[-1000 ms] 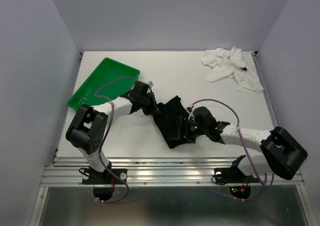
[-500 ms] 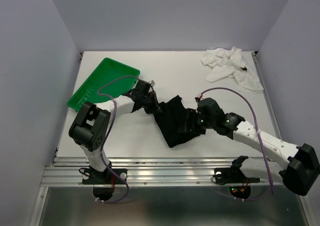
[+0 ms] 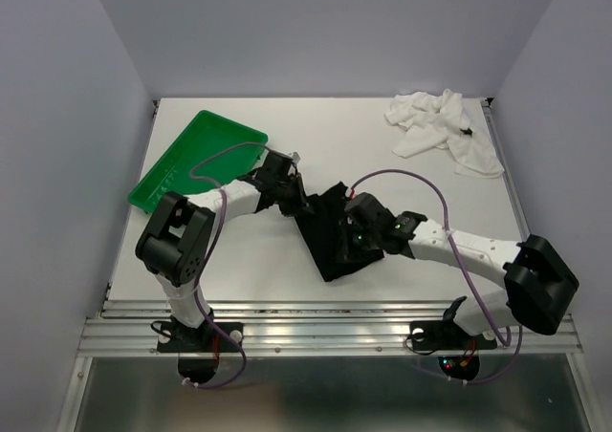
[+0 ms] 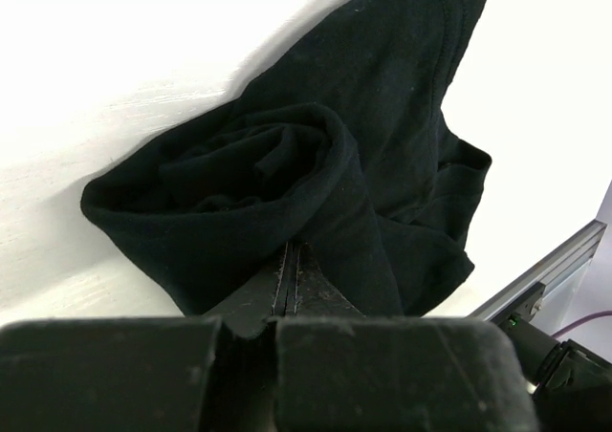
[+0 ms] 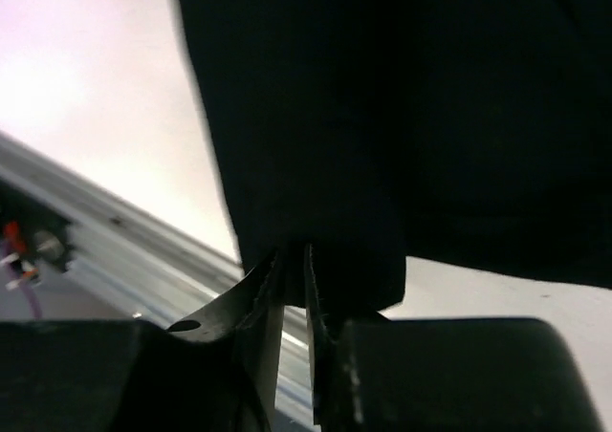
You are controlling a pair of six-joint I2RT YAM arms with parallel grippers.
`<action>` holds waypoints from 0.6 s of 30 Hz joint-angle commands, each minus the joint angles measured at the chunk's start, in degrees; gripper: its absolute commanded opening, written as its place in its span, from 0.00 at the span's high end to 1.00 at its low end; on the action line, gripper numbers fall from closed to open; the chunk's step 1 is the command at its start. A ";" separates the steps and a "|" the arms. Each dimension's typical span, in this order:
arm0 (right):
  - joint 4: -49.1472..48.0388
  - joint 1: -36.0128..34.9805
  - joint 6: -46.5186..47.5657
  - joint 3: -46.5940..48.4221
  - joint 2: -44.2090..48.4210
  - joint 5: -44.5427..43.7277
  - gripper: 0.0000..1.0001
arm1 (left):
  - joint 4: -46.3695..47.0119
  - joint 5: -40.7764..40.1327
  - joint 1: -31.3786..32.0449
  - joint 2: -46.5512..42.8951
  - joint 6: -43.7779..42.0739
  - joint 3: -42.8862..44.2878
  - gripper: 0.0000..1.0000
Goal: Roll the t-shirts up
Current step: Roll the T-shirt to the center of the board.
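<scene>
– Now, entry one: which article, and where does it lie?
– Black t-shirt [image 3: 330, 233], cotton-like knit, bunched at the middle of the tabletop [image 3: 382, 169], towards the near edge. Its left end is partly rolled into a loose coil, seen in the left wrist view; the rest trails right in slack folds.
– Handling?
– Judged light, limp and without stiffness. It will sag and the coil will loosen if let go. It is not fragile, and not slippery on the pads, though layers may slide over each other. Best taken at a hem or at the coil's end, through all layers.
– Left pincer [image 4: 290, 260]?
– Closed tight, tips at the coil's underside. Whether a fold is nipped cannot be told.
– Right pincer [image 5: 292, 258]?
– Jaws nearly together, with black cloth lying flat beneath the tips. It appears to hold nothing yet, above the near edge.
– Entry two?
– White t-shirt [image 3: 445, 131], crumpled in the far right corner, well apart from both arms. Untouched, not yet rolled.
– Sundries?
– Green tray [image 3: 182, 169], far left, just beside the left arm.
</scene>
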State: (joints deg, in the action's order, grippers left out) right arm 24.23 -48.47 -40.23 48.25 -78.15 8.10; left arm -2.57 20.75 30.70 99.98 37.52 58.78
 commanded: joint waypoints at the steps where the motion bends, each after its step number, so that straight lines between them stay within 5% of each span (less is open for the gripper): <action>1: -2.87 -0.22 0.85 -2.28 -2.87 -7.03 0.82 | -1.21 -0.98 0.42 0.74 -1.04 2.39 1.00; 9: -3.05 -0.22 1.55 -5.71 -4.13 -12.41 0.92 | -4.81 -1.77 0.50 -2.95 -2.27 4.58 1.00; 18: 4.51 -1.28 2.88 3.95 3.44 -15.13 0.92 | -8.85 -4.58 0.42 -5.77 -2.98 7.13 1.00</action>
State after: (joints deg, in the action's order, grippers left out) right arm 26.72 -48.95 -38.57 46.96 -77.47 -3.77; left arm -9.28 18.37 31.07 97.38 36.01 62.54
